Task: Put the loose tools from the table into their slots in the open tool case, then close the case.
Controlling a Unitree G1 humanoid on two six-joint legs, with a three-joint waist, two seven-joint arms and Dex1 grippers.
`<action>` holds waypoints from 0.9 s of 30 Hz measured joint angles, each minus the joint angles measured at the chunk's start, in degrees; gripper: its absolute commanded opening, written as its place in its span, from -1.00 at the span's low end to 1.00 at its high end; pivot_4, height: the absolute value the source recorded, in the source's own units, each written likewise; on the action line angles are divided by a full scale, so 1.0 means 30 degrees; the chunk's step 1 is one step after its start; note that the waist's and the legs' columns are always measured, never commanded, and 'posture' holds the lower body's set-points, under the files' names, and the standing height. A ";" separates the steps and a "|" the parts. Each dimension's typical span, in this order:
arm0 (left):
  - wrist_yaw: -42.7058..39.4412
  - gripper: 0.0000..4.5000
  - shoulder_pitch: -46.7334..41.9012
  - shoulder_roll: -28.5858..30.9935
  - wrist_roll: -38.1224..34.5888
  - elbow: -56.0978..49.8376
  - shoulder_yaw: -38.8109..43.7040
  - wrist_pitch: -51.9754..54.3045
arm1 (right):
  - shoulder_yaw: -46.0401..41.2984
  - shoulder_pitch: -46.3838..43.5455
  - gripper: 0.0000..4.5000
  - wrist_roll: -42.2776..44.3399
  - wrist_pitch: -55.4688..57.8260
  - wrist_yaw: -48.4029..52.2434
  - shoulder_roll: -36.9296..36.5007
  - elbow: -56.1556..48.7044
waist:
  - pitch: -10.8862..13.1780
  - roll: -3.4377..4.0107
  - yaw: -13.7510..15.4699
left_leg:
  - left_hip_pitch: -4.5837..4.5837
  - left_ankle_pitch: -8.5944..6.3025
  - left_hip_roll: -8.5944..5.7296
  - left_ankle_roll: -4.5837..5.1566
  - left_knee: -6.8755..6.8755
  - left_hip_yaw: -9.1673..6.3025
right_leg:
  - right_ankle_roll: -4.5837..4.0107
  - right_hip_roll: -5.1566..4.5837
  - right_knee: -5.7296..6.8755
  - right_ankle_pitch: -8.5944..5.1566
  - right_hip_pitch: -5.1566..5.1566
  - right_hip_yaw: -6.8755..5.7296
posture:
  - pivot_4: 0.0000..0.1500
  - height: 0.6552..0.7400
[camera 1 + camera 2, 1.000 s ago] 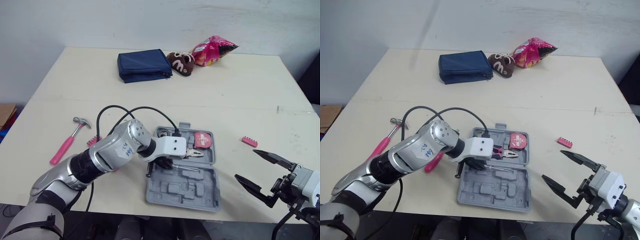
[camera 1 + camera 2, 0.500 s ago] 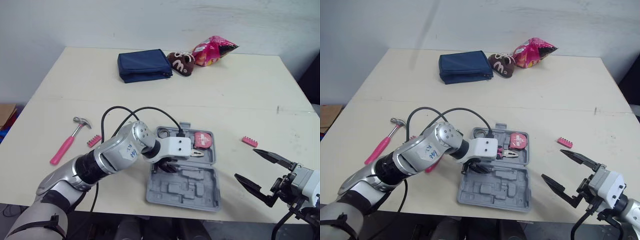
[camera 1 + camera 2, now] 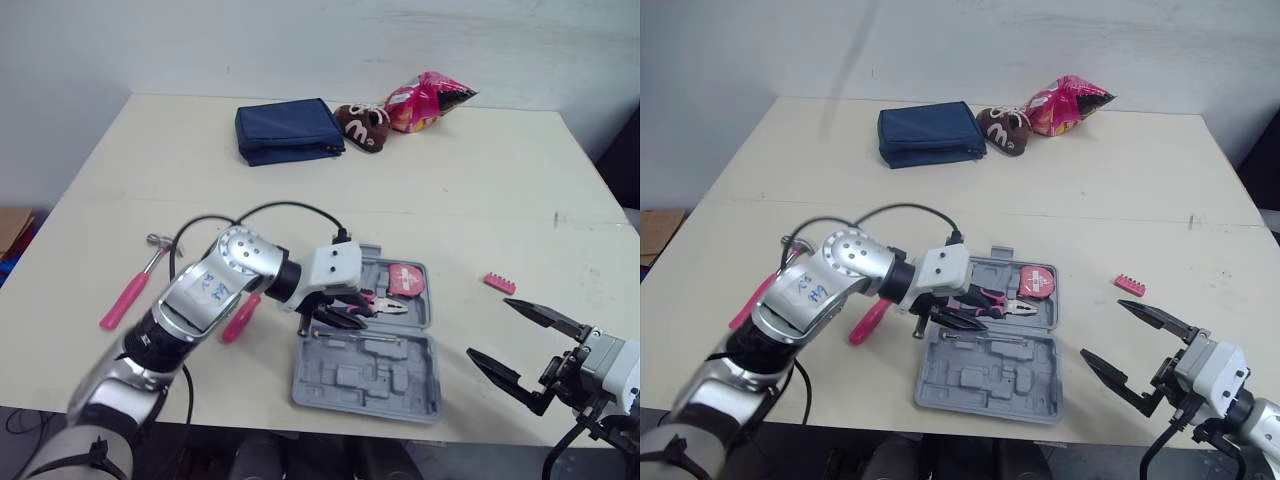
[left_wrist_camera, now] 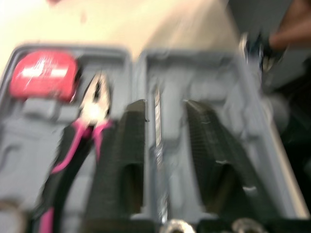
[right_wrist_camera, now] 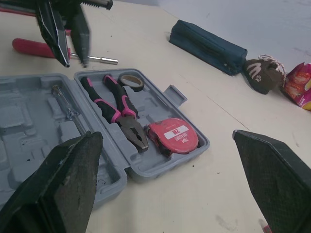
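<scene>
We see the left hand (image 3: 355, 318) over the open tool case (image 3: 372, 386), fingers apart, holding nothing; a thin metal tool (image 4: 156, 121) lies in the case between them; pliers (image 3: 385, 305) and tape measure (image 3: 405, 279) sit in the far half; red screwdriver (image 3: 238, 320), hammer (image 3: 128, 292) and pink bit strip (image 3: 498, 283) lie loose on the table (image 3: 480, 190); right hand (image 3: 490, 327) open, empty, near the table's front edge.

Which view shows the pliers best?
The right wrist view: the pliers lie whole in the tool case. The left wrist view crops their handles; in the head views the left claw partly covers them.
</scene>
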 measured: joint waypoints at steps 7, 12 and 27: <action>0.0322 -0.97 0.1753 -0.1225 0.0795 0.2163 -0.0128 -0.4029 | -0.0001 -0.0121 1.00 -0.0001 0.0008 -0.0131 0.0024 0.0000 | -0.0003 0.0006 0.0007 | -0.0004 -0.0068 -0.0007 0.0059 0.0083 0.0006 | 0.0011 -0.0010 0.0009 -0.0001 0.0034 0.0002 | 1.00 1.00; 0.1005 -0.97 0.2472 -0.1492 0.1995 0.3071 -0.0855 -0.4971 | -0.0001 -0.0105 1.00 -0.0010 0.0019 -0.0257 0.0025 0.0001 | -0.0003 0.0006 -0.0001 | -0.0007 -0.0072 -0.0002 0.0058 0.0079 0.0006 | 0.0012 -0.0008 0.0012 -0.0001 0.0027 0.0004 | 1.00 1.00; 0.1857 -0.97 0.2787 -0.1706 0.3648 0.3874 -0.1127 -0.5891 | -0.0002 0.0059 1.00 -0.0014 0.0069 -0.0676 0.0025 -0.0076 | -0.0004 0.0007 -0.0013 | 0.0007 -0.0082 0.0002 0.0074 0.0078 0.0012 | 0.0012 -0.0014 0.0018 -0.0001 0.0038 0.0005 | 1.00 1.00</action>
